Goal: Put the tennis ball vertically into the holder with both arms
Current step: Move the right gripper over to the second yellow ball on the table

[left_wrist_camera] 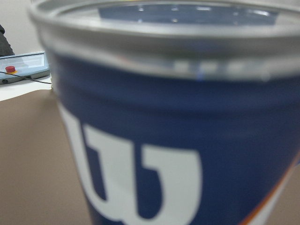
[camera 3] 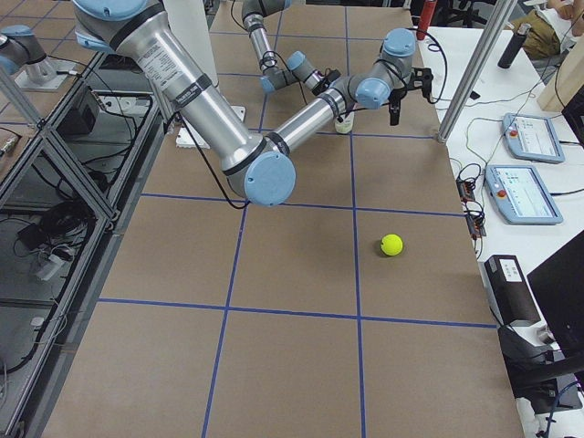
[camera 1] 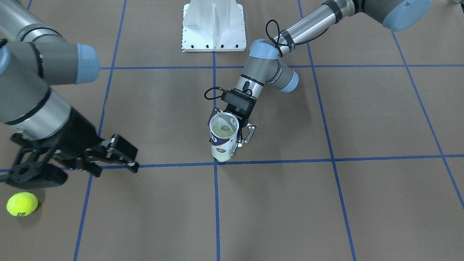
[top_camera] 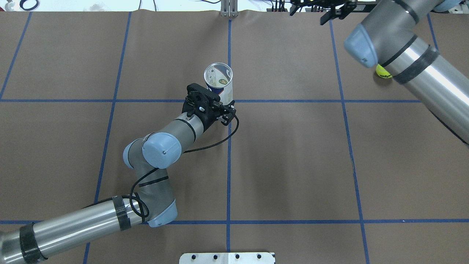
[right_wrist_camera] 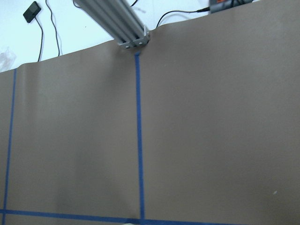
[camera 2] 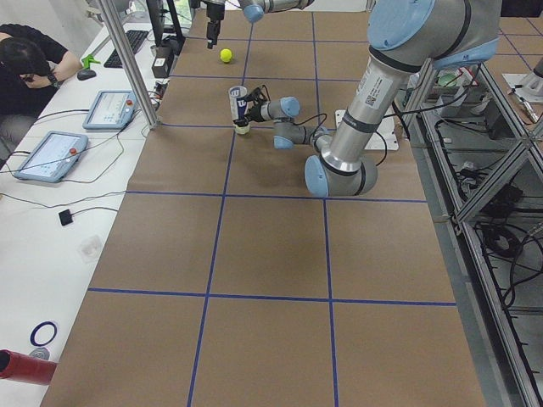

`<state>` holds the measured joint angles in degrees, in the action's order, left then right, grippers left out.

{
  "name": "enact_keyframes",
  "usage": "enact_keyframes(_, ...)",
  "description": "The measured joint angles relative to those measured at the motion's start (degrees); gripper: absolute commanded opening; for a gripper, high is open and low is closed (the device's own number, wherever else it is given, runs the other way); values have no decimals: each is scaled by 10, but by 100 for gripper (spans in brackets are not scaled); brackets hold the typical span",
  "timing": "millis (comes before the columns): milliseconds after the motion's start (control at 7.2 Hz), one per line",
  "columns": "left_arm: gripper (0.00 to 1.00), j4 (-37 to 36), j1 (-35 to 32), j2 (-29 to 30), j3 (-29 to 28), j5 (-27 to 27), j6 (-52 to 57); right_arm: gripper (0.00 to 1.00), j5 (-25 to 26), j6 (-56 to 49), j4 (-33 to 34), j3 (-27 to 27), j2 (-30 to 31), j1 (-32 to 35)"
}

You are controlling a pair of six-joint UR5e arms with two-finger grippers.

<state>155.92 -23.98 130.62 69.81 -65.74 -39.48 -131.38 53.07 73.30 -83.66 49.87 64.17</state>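
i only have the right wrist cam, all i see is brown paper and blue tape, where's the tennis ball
Observer: The tennis ball lies loose on the table, on the robot's right, toward the operators' edge. The right gripper is open and apart from it.
Operator: ok and the holder
Observer: The holder stands upright near the table's middle, open mouth up, with the left gripper shut around it.
Operator: is my gripper low by the table
Observer: No, the side views show it raised above the paper, fingers pointing down.
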Motion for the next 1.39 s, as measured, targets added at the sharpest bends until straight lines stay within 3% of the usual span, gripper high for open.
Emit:
enact_keyframes(139, 81, 0, 0, 0, 0, 0, 0, 98, -4, -90, 0, 21, 24, 32)
enact_keyframes(278, 94, 0, 0, 0, 1, 0, 0, 98, -3, -179, -2, 56, 37, 54)
enact_keyframes(555, 99, 0, 0, 0, 1, 0, 0, 98, 30, -308, -14, 127, 58, 71)
enact_keyframes(972, 99, 0, -1, 0, 0, 0, 0, 98, 77, -346, -69, 191, 83, 63)
enact_keyframes(1388, 99, 0, -1, 0, 0, 0, 0, 98, 87, -345, -81, 206, 93, 36)
